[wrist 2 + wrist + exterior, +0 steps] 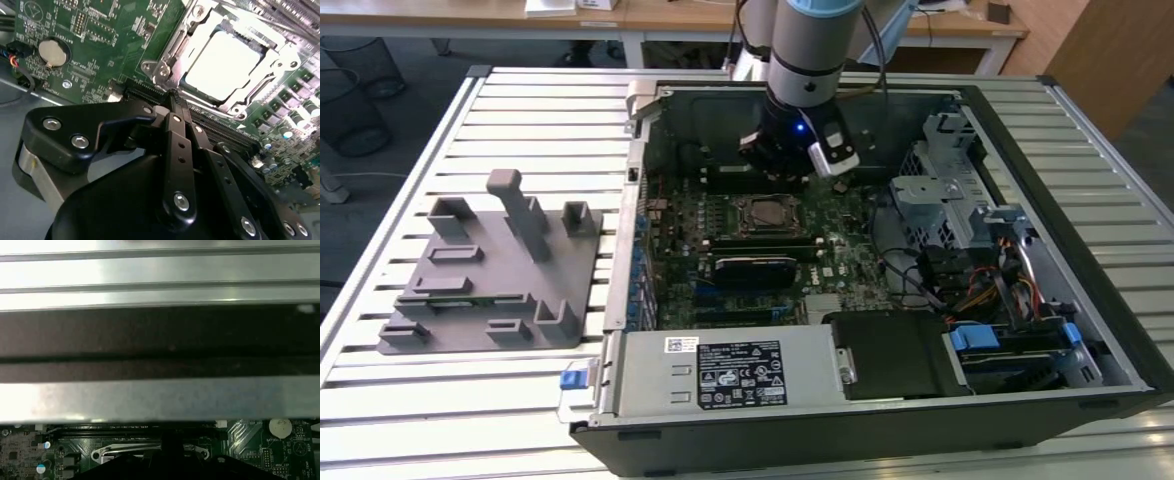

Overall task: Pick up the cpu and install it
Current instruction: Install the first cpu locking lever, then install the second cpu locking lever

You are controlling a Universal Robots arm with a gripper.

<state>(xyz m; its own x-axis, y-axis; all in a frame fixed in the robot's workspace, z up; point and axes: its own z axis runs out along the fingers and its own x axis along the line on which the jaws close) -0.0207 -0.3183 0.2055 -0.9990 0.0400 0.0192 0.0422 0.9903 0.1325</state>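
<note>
On the exterior view's left, the grey fixture tray [487, 270] sat on the slatted desk [534, 100], beside the open computer case [1067, 300]. My tool [790, 160] hovered over the motherboard [854, 250] just behind the socket [767, 212]; in the second wrist view its fingers [175, 107] appeared pressed together, pinching nothing. The cpu [227, 60] lay seated in the socket frame, so I judged placement done, with the frame's latching impossible to confirm.
</note>
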